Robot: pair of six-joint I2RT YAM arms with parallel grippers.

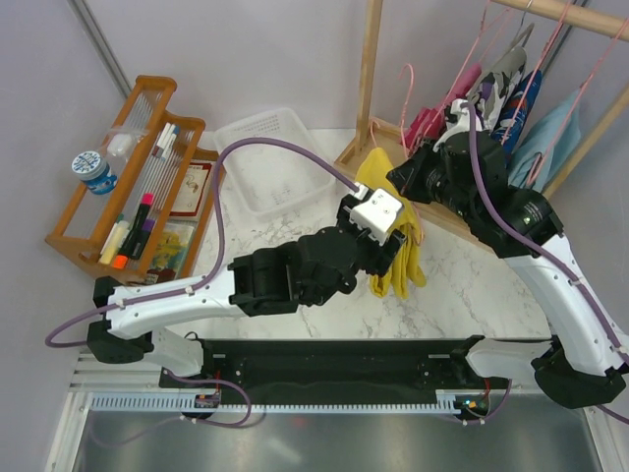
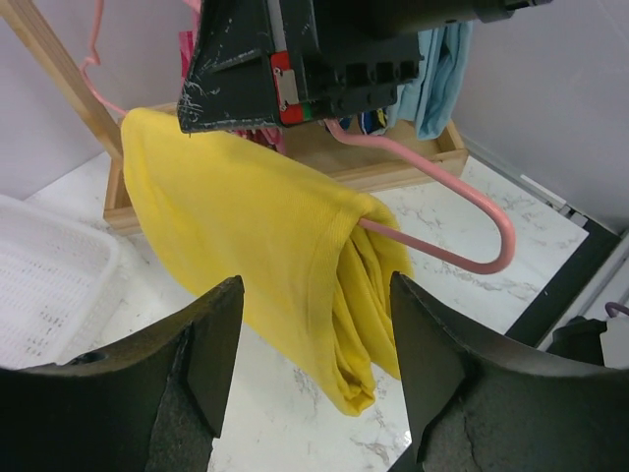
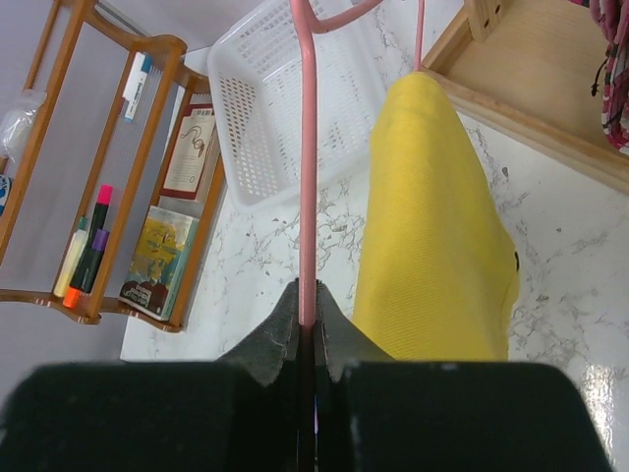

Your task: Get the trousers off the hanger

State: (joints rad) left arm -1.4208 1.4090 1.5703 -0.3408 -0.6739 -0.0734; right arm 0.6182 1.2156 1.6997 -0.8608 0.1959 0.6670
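The yellow trousers (image 2: 256, 226) hang folded over the lower bar of a pink wire hanger (image 2: 462, 187), and their bottom end dangles high above the marble table. My left gripper (image 2: 314, 334) is open, a finger on each side of that dangling end, touching nothing. My right gripper (image 3: 310, 320) is shut on the hanger's pink wire (image 3: 308, 177) and holds it up beside the trousers (image 3: 432, 226). From above, the left gripper (image 1: 391, 254) is at the trousers' (image 1: 405, 270) lower part and the right gripper (image 1: 403, 182) above it. A pink patterned cloth (image 1: 425, 126) hangs on the rack behind.
A white mesh basket (image 1: 265, 157) stands at the back centre. Left of it is a wooden organiser (image 1: 138, 187) with pens and books. The wooden clothes rack (image 1: 371, 69) at the back right carries several hangers with garments, one of them light blue (image 1: 545, 138).
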